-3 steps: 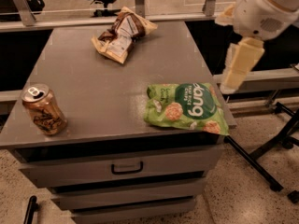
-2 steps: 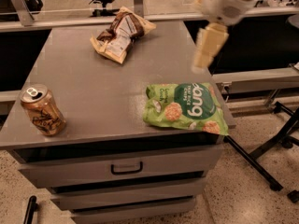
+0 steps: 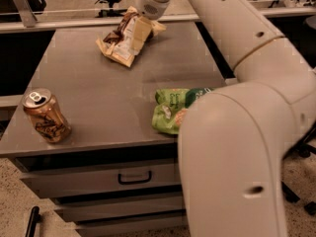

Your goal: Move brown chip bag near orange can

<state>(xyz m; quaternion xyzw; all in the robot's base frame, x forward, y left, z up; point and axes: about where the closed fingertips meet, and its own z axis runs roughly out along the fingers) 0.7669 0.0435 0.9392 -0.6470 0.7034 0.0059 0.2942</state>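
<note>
The brown chip bag [image 3: 120, 43] lies at the far middle of the grey cabinet top [image 3: 98, 98], wrinkled, with cream edges. The orange can [image 3: 45, 115] stands upright at the near left corner, far from the bag. My gripper [image 3: 139, 33] reaches over the cabinet from the right and hangs right over the bag's right side, its cream finger [image 3: 140, 32] pointing down at it. The arm covers part of the bag.
A green chip bag [image 3: 172, 110] lies near the front right edge, partly hidden by my large white arm [image 3: 237, 132]. Drawers with a dark handle [image 3: 134, 177] are below. A railing and an office chair stand behind the cabinet.
My arm has swung from the right side of the cabinet leftward and away to the back; the gripper is now over the brown chip bag. The arm now covers much of the green bag.
</note>
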